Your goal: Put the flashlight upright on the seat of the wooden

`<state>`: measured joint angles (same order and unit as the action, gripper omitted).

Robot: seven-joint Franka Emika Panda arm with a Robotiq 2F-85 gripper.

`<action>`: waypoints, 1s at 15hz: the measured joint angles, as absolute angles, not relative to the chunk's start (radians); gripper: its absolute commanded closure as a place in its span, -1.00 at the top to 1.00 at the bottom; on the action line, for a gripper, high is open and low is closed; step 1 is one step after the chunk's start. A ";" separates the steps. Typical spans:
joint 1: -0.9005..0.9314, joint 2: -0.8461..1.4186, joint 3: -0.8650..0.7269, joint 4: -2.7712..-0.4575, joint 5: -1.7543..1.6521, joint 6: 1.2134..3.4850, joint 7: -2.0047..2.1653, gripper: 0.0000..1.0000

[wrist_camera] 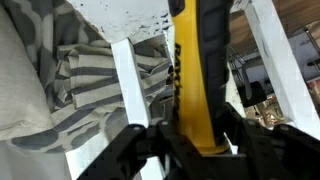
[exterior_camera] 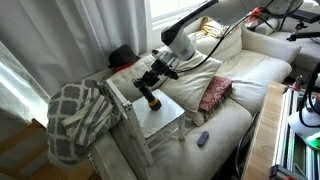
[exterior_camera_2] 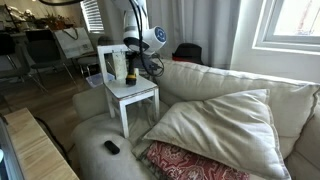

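Beige sofa carries wooden chair, red patterned pillow, dark oval gadget; flashlight upright on seat

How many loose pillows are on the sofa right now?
2: a large cream pillow leaning against the sofa back, and a red patterned pillow lying in front of it. Others may be hidden off-frame.

Free seat front; chair back and blanket behind.

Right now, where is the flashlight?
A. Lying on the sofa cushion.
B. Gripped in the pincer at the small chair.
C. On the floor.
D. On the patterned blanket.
B: the wrist view shows the pincer closed on the flashlight, and an exterior view has it upright over the chair seat.
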<state>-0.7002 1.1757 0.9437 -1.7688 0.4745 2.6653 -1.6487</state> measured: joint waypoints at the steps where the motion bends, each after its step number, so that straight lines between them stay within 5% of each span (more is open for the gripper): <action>1: -0.713 1.175 0.947 -1.778 0.474 2.665 -1.651 -0.50; 10: -0.761 1.167 0.957 -1.823 0.447 2.593 -1.714 -0.50; 11: -0.765 1.166 0.958 -1.829 0.443 2.586 -1.733 0.00; 15: -0.772 1.160 0.959 -1.846 0.442 2.585 -1.776 0.00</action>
